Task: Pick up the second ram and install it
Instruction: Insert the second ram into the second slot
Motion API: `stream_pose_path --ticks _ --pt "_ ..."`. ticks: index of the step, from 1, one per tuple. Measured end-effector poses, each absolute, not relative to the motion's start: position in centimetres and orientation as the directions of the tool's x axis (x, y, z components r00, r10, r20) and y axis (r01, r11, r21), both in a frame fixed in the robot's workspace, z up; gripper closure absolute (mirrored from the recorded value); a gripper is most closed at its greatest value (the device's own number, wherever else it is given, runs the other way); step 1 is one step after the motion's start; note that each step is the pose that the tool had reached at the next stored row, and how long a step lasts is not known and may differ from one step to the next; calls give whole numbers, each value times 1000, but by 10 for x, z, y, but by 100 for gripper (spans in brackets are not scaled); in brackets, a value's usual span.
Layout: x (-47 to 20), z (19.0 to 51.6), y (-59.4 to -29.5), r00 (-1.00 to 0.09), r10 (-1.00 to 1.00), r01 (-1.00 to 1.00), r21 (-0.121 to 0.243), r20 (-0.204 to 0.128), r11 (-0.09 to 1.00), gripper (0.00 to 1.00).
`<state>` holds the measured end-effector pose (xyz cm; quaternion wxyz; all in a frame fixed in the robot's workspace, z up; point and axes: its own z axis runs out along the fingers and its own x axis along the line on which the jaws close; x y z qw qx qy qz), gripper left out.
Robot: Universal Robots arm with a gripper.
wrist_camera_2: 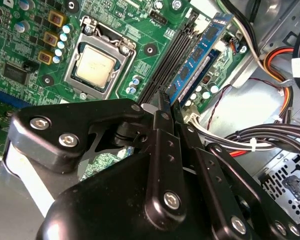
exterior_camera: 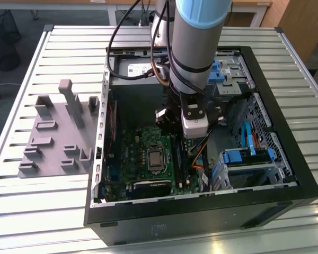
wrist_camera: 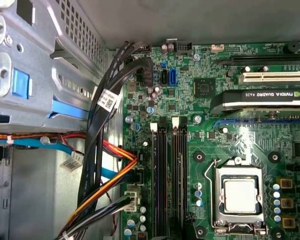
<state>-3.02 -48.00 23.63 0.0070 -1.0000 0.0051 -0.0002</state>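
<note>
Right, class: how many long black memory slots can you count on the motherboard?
4 memory slots in the first wrist view, side by side between the cable bundle and the CPU socket: one, two, three, four. None looks hidden.

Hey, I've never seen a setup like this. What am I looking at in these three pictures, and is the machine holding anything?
It's a robot arm reaching into an open computer case that lies on a slatted table. A grey plastic tray lies beside the case. The exterior view is taken from off the arm. Both wrist views come from cameras riding on the arm, looking at the green motherboard. In the second wrist view, the black fingers appear pinched on a thin blue memory stick, right at the long black slots beside the processor socket.
</note>
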Motion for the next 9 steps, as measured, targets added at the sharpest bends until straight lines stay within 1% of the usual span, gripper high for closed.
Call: stream_pose_path --ticks 9 --pt "-30 232 -490 1000 -14 -14 -14 0 -1000 86"
